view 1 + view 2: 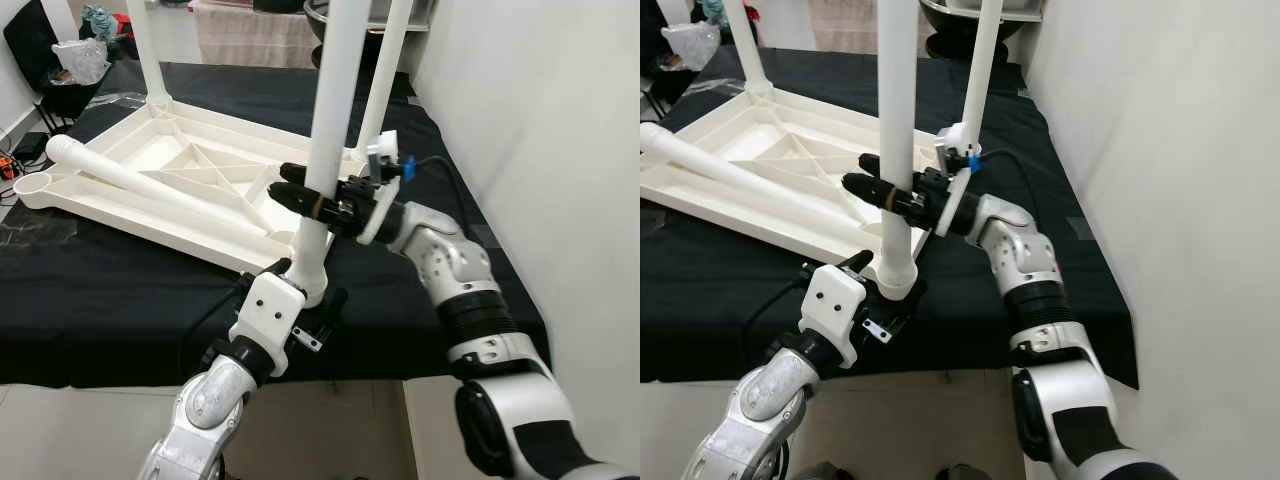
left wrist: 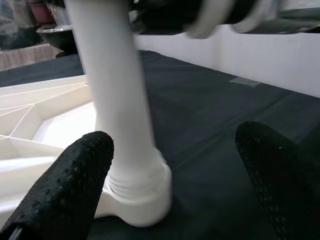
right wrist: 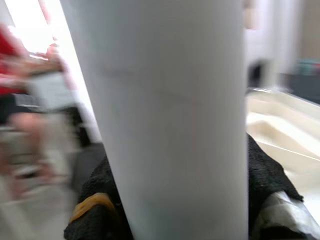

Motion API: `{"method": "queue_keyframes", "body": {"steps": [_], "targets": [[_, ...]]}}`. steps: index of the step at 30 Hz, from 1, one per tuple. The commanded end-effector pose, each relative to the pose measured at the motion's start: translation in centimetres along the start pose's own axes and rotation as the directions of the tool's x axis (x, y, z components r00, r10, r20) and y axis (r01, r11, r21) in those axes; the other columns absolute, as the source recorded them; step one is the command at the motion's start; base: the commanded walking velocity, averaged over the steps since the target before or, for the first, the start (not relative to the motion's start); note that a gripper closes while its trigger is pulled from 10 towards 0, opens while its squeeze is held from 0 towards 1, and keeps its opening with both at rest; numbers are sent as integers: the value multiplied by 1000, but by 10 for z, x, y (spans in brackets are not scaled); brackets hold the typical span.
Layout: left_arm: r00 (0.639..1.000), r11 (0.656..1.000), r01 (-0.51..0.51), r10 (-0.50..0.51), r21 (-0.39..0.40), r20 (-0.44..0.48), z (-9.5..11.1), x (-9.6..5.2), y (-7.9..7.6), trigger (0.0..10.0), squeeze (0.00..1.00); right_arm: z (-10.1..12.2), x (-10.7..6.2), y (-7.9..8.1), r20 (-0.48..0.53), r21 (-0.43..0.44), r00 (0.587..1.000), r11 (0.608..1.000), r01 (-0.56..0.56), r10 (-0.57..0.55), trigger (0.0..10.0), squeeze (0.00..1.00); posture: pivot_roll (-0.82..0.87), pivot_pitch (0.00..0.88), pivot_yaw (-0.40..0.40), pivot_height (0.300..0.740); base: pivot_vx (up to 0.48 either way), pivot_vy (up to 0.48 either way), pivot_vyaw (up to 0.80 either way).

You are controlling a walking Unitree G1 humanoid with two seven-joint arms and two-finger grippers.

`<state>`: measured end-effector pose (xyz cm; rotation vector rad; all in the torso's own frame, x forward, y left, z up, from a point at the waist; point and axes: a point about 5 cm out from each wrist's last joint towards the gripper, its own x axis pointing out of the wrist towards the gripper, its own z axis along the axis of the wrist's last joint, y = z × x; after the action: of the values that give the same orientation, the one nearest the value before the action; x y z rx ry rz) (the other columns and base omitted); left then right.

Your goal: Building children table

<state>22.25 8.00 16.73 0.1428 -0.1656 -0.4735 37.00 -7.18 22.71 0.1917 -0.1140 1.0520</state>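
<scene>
As clamped, table leg point(image 1: 335, 110) upright

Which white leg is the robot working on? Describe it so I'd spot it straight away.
On the black cloth lies an upturned white tabletop. The leg stands upright in its nearest corner, closest to the robot. Unlike the other upright legs and the one lying flat, the right gripper clamps it and the left gripper brackets its base.
</scene>
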Motion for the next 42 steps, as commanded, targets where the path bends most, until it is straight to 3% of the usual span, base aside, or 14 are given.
{"method": "queue_keyframes", "body": {"steps": [1, 7, 9, 11, 15, 16, 20, 22, 23, 26, 27, 28, 29, 42], "targets": [[1000, 1000, 5, -5, 2, -3, -1, -1, -1, 10000, 0, -16, -11, -19, -60, 33, 963, 964, 264, -262, 0, 0, 70, 53, -102, 740, 0, 0, 0], [1000, 1000, 5, -5, 1, -5, -2, -1, -1, 10000, 0, -29, -37, -49, -153, -95, 683, 698, 710, -715, 0, 0, 68, 55, -101, 740, 0, 0, 0], [1000, 1000, 8, -8, 0, -4, -2, 0, -2, 10000, 0, -26, -64, -57, -124, -174, 403, 420, 891, -907, 0, 0, 58, 59, -97, 740, 0, 0, 0], [1000, 1000, 9, -9, 1, -3, -2, 1, -1, 10000, 0, -20, -77, -55, -70, -168, 251, 260, 951, -965, 0, 0, 58, 61, -95, 740, 0, 0, 0], [1000, 1000, 13, -13, 0, -1, -1, 2, -2, 10000, 0, -15, -84, -48, -10, -112, 115, 115, 987, -993, 0, 0, 57, 60, -92, 740, 0, 0, 0], [1000, 1000, 14, -14, -1, -1, -1, 2, -2, 10000, 0, -15, -77, -44, 0, -83, 123, 123, 989, -992, 9686, 0, 60, 60, -92, 740, 0, 0, 0], [1000, 1000, 12, -12, 2, -4, -2, 2, 0, 10000, 0, -13, -42, -31, 21, -39, 303, 302, 952, -953, 10000, 0, 58, 61, -90, 740, 0, 0, 0], [1000, 1000, 12, -12, 2, -4, -2, 2, 0, 10000, 0, -13, -42, -30, 19, -38, 294, 293, 955, -956, 10000, 0, 58, 61, -90, 740, 0, 0, 0], [1000, 1000, 13, -13, 2, -4, -2, 2, -1, 10000, 0, -12, -38, -28, 30, -21, 334, 334, 942, -942, 10000, 1000, 58, 60, -92, 740, 0, 0, 0], [1000, 1000, 12, -12, 3, -4, -2, 2, -1, 10000, 0, -8, -32, -25, 57, -20, 407, 407, 913, -912, 10000, 1000, 60, 62, -94, 740, 0, 0, 0], [1000, 1000, 11, -11, 2, -4, -2, 2, -1, 10000, 0, -4, -19, -18, 57, 17, 585, 587, 810, -809, 10000, 0, 60, 62, -94, 740, 0, 0, 0], [1000, 1000, 11, -11, 2, -4, -2, 2, -1, 10000, 0, -4, -19, -18, 57, 17, 585, 587, 810, -809, 10000, 0, 60, 62, -94, 740, 0, 0, 0], [1000, 1000, 12, -12, 1, -4, -2, 1, -1, 10000, 0, 1, -11, -7, 63, 12, 850, 852, 523, -523, 10000, 0, 60, 62, -94, 740, 0, 0, 0], [1000, 1000, 26, -26, 8, -9, -2, 2, -2, 10000, 0, -11, -44, 6, -107, 36, 979, 984, -172, 175, 10000, 0, 71, 46, -80, 740, 0, 0, 0]]}}
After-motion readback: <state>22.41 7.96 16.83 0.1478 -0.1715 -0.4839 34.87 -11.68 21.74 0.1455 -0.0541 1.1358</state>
